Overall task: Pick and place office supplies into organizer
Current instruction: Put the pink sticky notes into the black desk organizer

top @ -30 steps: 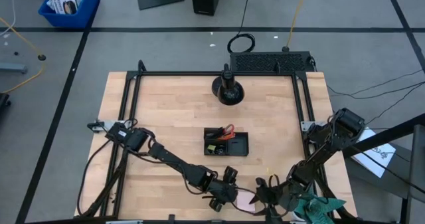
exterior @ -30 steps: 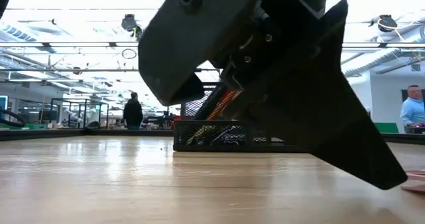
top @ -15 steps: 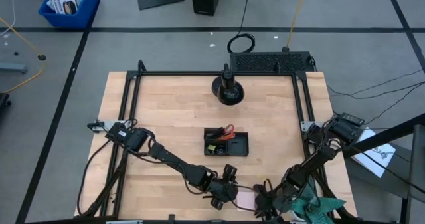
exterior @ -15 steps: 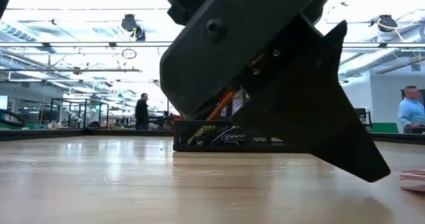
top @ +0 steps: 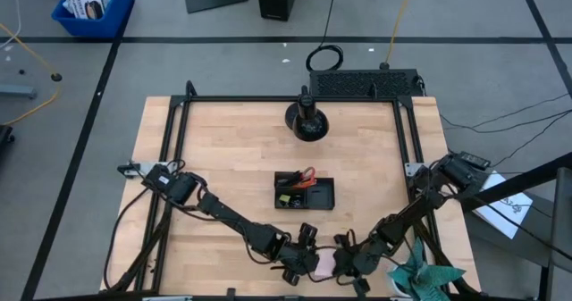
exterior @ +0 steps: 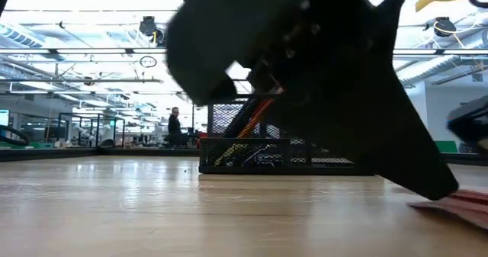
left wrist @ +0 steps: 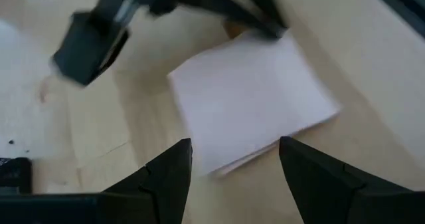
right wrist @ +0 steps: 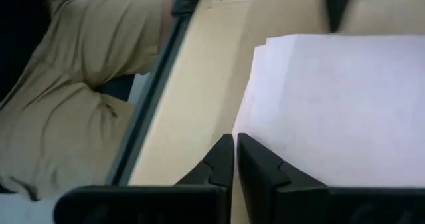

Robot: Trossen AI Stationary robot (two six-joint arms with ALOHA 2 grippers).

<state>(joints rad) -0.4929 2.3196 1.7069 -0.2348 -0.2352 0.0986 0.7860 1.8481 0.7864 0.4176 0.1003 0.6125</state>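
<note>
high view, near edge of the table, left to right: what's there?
Left gripper → pink sticky-note pad → right gripper, all close together at the table's near edge.

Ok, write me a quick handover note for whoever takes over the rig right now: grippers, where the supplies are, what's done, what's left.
Left gripper: open, fingers either side of the pink sticky-note pad at the table's near edge, not gripping it.
Right gripper: shut, empty, its tips at the pad's edge.
Organizer: mid-table, already holding the red-handled scissors and other supplies; the low view shows the scissors propped in it.
Done: the high view shows no loose supplies besides the pad.
Left: grasp the pad and place it in the organizer.
</note>
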